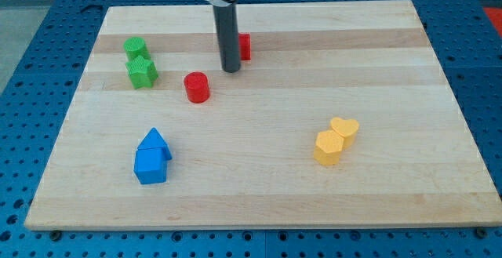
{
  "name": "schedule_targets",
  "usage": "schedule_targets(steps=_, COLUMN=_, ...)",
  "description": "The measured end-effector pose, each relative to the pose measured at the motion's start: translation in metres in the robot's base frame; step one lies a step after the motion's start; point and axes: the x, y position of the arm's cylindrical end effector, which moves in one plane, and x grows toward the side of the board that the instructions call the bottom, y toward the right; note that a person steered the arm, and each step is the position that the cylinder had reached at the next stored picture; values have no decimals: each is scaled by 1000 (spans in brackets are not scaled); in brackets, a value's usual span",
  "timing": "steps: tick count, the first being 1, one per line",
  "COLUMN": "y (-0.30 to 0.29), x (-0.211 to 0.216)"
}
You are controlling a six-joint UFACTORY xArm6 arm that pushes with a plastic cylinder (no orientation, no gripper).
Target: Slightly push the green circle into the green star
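Observation:
The green circle (136,48) sits near the board's upper left, touching the green star (142,72) just below it. My tip (230,69) stands well to the right of both green blocks, above and right of the red cylinder (196,87). The rod hides part of a second red block (245,46) behind it.
Two blue blocks (152,157) sit together at the lower left. A yellow heart (345,129) touches a yellow hexagon (328,147) at the lower right. The wooden board (267,187) lies on a blue perforated table.

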Motion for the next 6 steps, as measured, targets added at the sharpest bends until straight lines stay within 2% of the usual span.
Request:
schedule_targets(steps=2, y=-63, x=-42)
schedule_targets(steps=4, y=-155, x=-83)
schedule_targets(steps=5, y=-184, x=-81)
schedule_targets(steps=6, y=-190, x=-58)
